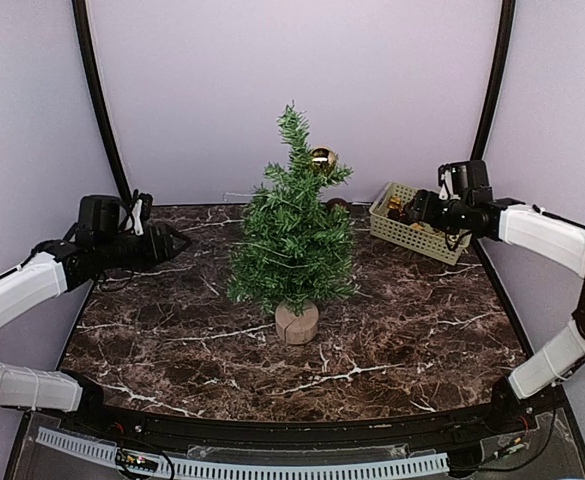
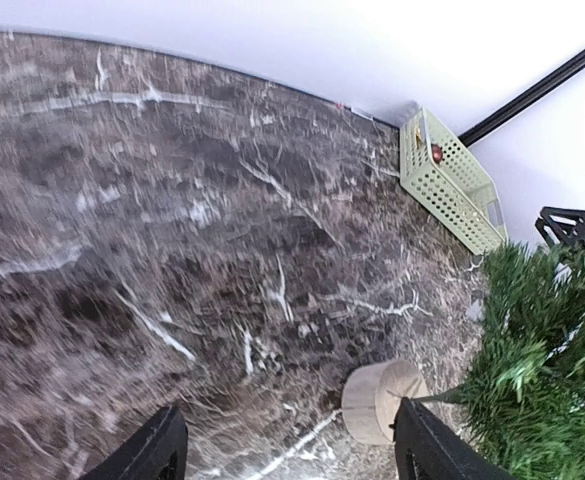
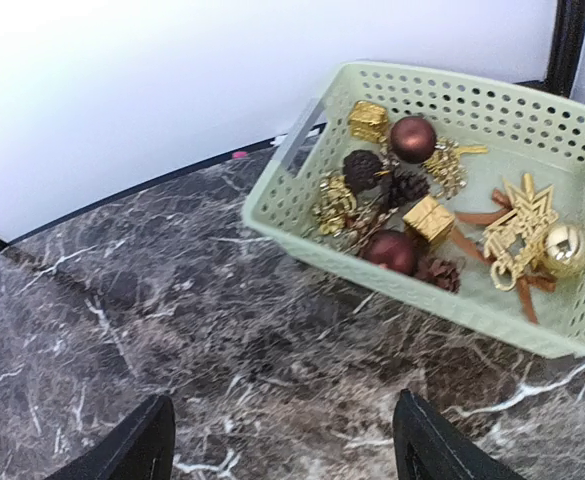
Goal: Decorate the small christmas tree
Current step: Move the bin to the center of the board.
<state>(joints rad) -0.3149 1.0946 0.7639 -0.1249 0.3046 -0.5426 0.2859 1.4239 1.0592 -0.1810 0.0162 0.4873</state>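
Small dark-green bristly christmas tree [image 1: 292, 230] was seen upright mid-bench on round pale wooden stump [image 1: 297, 323], shiny gold ball [image 1: 322, 158] hung near top. Right claw [image 3: 284, 445] was held spread, empty, just short of pale-green perforated plastic basket [image 3: 272, 205] of ornaments. Left claw [image 2: 290, 455] was likewise spread, nothing gripped, left of tree. Next pick was judged best made on gold bauble [image 3: 564, 248] at basket's end, rim avoided. Dark white-veined marble-look bench [image 1: 172, 340] was enclosed by plain pale lilac walls [image 1: 272, 80]

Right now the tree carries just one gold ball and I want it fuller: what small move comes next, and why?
Probably ease the right gripper into the basket toward the gold ball at its end: it hovers open, empty, short of it.
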